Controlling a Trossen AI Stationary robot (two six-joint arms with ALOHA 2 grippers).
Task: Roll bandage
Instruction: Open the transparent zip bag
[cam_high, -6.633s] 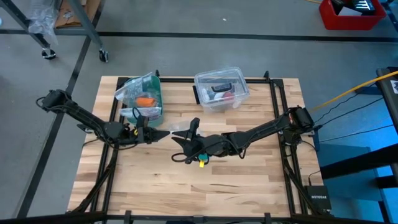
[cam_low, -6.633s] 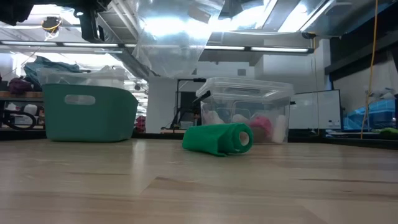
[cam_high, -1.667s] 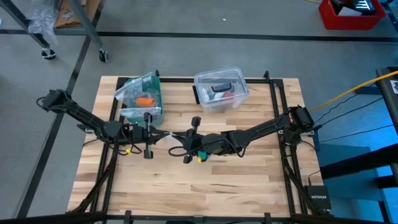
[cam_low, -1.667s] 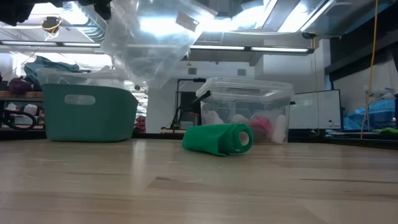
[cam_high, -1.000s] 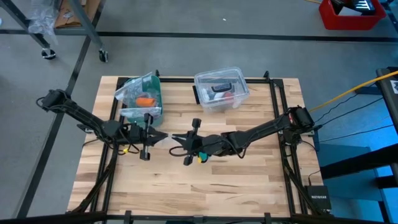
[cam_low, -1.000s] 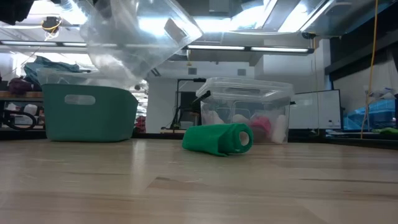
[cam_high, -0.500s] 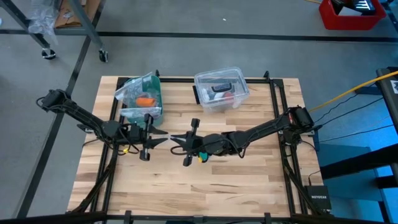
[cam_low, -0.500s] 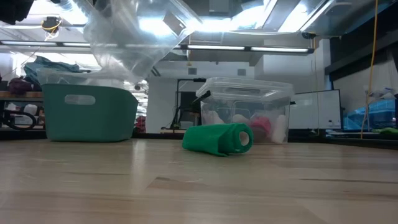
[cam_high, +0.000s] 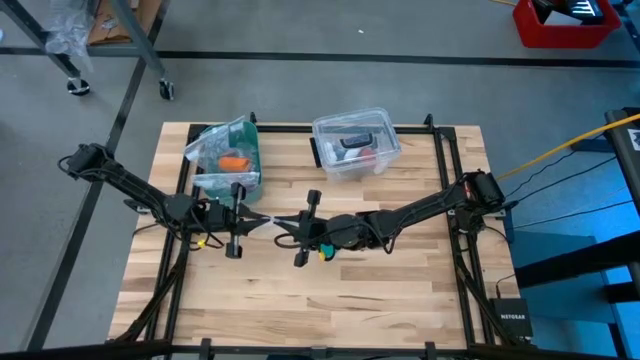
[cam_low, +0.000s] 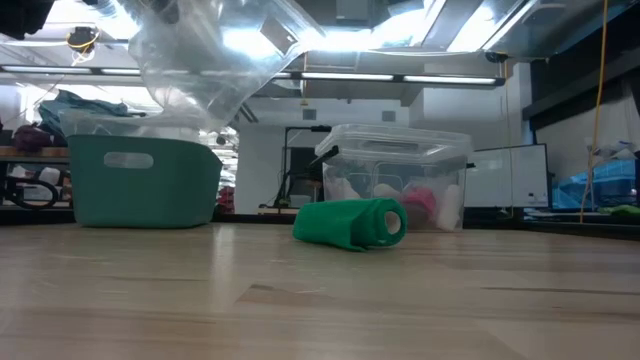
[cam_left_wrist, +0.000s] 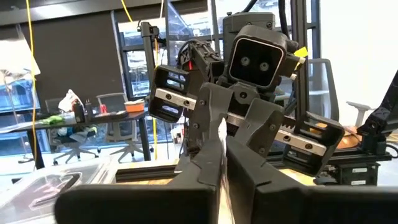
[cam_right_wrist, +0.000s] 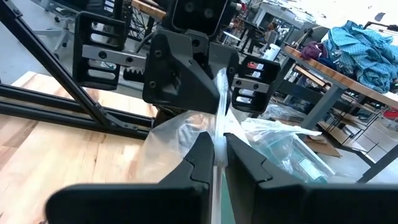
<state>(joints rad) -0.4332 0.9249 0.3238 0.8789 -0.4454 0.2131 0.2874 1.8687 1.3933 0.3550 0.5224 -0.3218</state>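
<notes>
Bandage (cam_low: 351, 224): green roll lying on its side on the tabletop (cam_low: 320, 300), a loose flap at its left end, just in front of the clear lidded box; neither arm touches it. It cannot be made out in the high view, where the arms cover the middle of the tabletop.
Clear plastic bag (cam_low: 215, 50): held up in the air above the tabletop, stretched between the 2 end effectors, crumpled and hanging a little.
Left end effector (cam_left_wrist: 222, 167): fingers pressed together on an edge of the clear plastic bag, a thin white sliver of film showing between them.
Right end effector (cam_right_wrist: 217, 163): fingers also pinched onto the film, facing the left one at close range over the middle of the tabletop.
Teal bin (cam_low: 143, 180): toward the far left, well apart from the bandage; in the high view an orange item (cam_high: 233, 161) lies inside it.
Clear lidded box (cam_low: 394, 187): far centre, lid on, pink and white contents.
Step in hand: probably opening or handling the bag with both arms, a stage around the rolling itself.
Doing it well: keep both pinches firm and pull apart evenly, so the thin film neither slips nor tears; keep the bag clear of the roll so it is not knocked and unwound.
</notes>
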